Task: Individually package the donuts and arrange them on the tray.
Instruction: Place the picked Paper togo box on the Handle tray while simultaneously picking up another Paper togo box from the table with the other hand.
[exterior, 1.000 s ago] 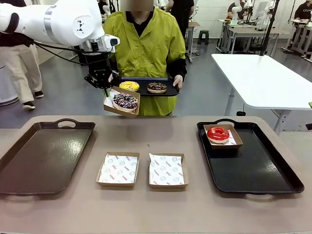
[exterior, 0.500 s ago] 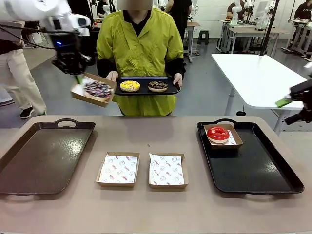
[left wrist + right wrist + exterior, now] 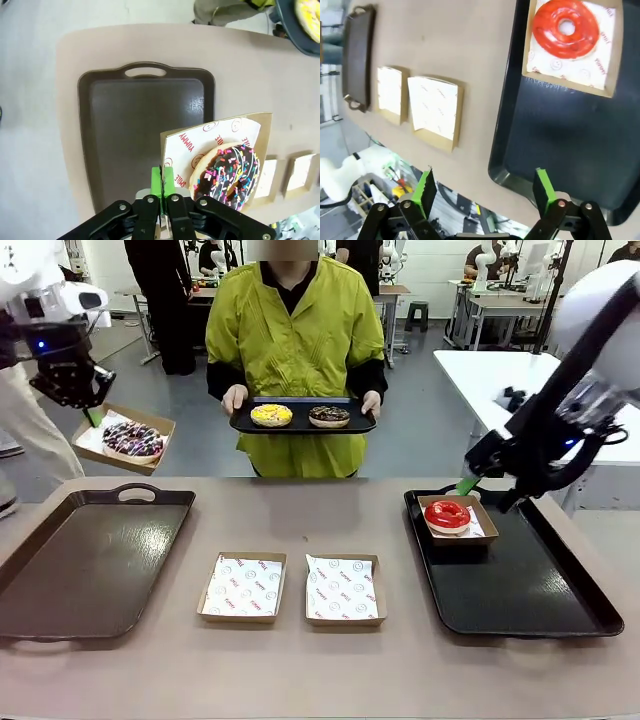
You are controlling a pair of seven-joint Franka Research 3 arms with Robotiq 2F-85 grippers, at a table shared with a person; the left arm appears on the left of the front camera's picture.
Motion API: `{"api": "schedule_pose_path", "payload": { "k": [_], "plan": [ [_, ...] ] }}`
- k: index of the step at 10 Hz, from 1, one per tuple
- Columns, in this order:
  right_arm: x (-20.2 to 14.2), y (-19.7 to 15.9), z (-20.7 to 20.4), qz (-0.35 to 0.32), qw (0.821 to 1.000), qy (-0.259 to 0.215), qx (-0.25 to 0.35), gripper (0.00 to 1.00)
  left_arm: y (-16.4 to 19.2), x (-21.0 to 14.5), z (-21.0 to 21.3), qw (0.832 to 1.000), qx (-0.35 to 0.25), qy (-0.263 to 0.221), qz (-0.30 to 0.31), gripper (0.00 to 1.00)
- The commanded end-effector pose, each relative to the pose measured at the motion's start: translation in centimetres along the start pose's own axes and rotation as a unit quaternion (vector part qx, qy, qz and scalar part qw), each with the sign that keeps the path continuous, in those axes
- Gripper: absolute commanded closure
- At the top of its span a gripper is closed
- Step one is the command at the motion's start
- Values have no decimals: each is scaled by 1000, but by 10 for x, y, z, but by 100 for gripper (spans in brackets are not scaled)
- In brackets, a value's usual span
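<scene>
L gripper (image 3: 92,417), upper left of front view: fingers pinched on the edge of a cardboard box (image 3: 152,426). The box hangs in the air, slightly tilted, above and behind the brown tray (image 3: 90,560). The sprinkle donut (image 3: 132,438) lies in it on printed paper. L wrist view: green pads (image 3: 156,181) clamp the box rim at bottom centre, the donut is at lower right, the brown tray below.

R gripper (image 3: 487,492), right of centre: fingers spread wide, holding nothing, over the far-left corner of the black tray (image 3: 520,605), just beside the red donut (image 3: 447,515). The red donut sits in a second box (image 3: 478,508) in that corner.

Two paper-lined boxes (image 3: 243,587) lie side by side at table centre.

Top centre: person holds a small tray (image 3: 300,427) w/ a yellow donut (image 3: 271,415) and a dark donut (image 3: 329,416).
</scene>
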State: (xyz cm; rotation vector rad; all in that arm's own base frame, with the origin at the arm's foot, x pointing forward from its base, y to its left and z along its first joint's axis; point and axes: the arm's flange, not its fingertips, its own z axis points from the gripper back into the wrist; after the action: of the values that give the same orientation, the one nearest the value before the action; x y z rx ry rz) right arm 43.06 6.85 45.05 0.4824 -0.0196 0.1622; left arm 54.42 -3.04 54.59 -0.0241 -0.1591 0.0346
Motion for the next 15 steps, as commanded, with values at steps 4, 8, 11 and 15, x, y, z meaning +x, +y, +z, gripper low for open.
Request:
{"api": "schedule_pose_path", "payload": {
  "k": [4,8,11,15],
  "plan": [
    [16,12,-50,-7,999,25,-47,0,-4,3,-31,999,-6,6,-36,99],
    [17,10,-55,3,999,27,-35,0,-9,5,-36,1000,0,11,-21,99],
    [17,10,-55,3,999,27,-35,0,-9,5,-36,1000,0,11,-21,99],
    [20,52,-78,-12,996,25,-80,0,1,20,-47,999,20,-13,-38,99]
  ]
}}
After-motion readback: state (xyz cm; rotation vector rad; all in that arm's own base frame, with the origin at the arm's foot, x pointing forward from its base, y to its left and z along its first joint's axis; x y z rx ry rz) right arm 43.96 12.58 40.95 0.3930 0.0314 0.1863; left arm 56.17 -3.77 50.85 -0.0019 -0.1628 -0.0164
